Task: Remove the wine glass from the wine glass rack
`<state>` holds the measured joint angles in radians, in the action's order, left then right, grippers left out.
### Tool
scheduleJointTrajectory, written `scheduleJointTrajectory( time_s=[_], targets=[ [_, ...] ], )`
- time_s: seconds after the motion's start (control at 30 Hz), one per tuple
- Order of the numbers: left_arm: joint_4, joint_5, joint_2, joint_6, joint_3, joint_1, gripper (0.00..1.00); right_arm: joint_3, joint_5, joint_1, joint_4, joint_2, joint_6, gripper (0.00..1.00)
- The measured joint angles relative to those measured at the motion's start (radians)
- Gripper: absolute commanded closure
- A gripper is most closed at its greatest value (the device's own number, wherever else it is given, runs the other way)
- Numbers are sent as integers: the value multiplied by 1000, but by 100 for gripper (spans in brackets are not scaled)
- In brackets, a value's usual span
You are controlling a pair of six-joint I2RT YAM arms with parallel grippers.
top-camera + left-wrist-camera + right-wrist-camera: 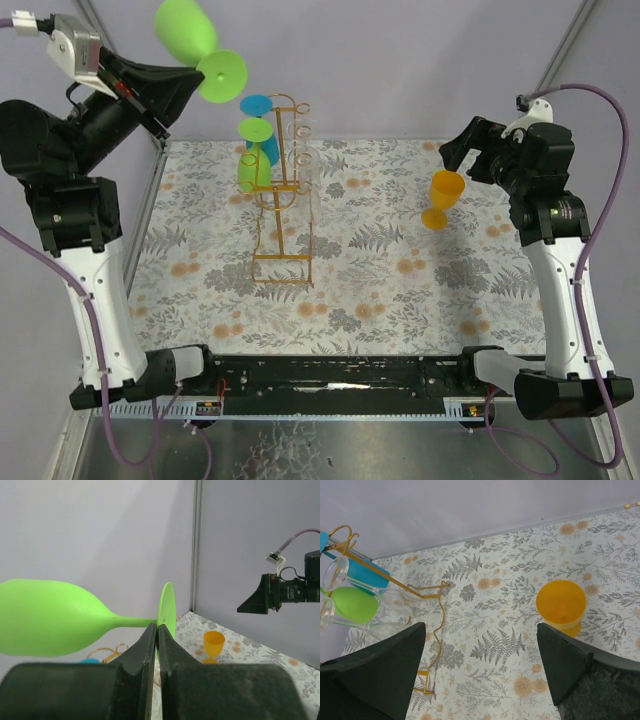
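Top external view: the left gripper [198, 82] was raised high above the far left corner of the table [400, 290], its fingers closed on the foot of the green wine glass [185, 30]. The glass lay tilted in the air, bowl toward the upper left, clear of the wine glass rack [282, 200] and up and to the left of it. The rack stood upright near the middle of the table, with a blue glass [262, 135], a second green glass [250, 172] and clear glasses [305, 170] hanging on it. The right gripper [462, 150] hovered with jaws apart just beside an orange glass [445, 192], which stood upright on the table well to the right of the rack. Left wrist view: the two fingers of the left gripper [157, 635] were pressed nearly together on the rim of the foot of the green wine glass [50, 617], which lay on its side with the stem level and the bowl pointing left. Gold wire of the rack [107, 652] showed below the bowl, and the orange glass [213, 642] stood on the table beyond. Right wrist view: the right gripper [480, 630] was spread wide and held nothing. The orange glass [561, 602] stood below it, close to the right-hand finger. The rack [437, 610] was at the left, bearing the blue glass [362, 572], the second green glass [352, 605] and the clear glasses [335, 572].
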<state>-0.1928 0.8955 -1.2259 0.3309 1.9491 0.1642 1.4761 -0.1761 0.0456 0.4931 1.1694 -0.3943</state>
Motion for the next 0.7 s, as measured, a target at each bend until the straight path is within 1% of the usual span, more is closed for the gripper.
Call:
scheduleJointTrajectory(
  time_s=[0.1,0.23,0.4,0.5,0.6,0.7],
  targets=[
    [0,5,-70,27,87,-4,100,0,0,0,5,-11,-6,1],
    [-18,-9,-130,46,87,-85,100,0,3,0,19,-26,-7,1],
    [-149,-117,-184,-68,66,-335,100,7,22,-1,50,-38,-6,1],
    [-206,-192,-190,-152,44,-475,100,15,34,-1,58,-38,-6,1],
    [-237,-284,-171,-244,-21,-624,100,23,55,-1,78,-38,-6,1],
    [-273,-348,-164,-325,-69,-726,100,29,79,-3,100,-40,-4,1]
  ],
)
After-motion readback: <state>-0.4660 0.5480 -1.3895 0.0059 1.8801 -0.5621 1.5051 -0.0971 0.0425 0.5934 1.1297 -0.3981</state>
